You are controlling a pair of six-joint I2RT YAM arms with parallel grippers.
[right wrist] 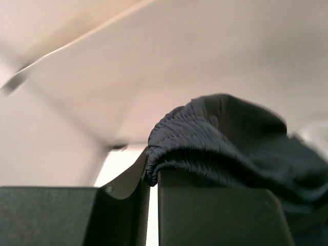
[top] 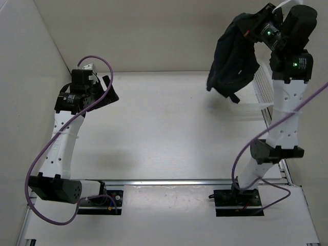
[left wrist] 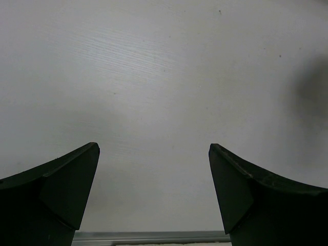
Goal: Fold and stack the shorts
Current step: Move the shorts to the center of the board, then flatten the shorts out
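Observation:
The dark navy shorts (top: 233,59) hang bunched in the air at the back right, high above the table. My right gripper (top: 252,32) is shut on their ribbed waistband (right wrist: 205,138), which drapes over its fingers (right wrist: 215,215) in the right wrist view. The legs dangle below, so the shorts' full shape is hidden. My left gripper (top: 108,93) is open and empty at the back left, held above bare table; in the left wrist view (left wrist: 154,154) its jaws stand wide apart with only the white surface between them.
A white mesh basket (top: 262,87) stands at the right, partly behind the right arm. White walls close the left side and back. A metal rail (top: 174,182) runs across the near edge by the arm bases.

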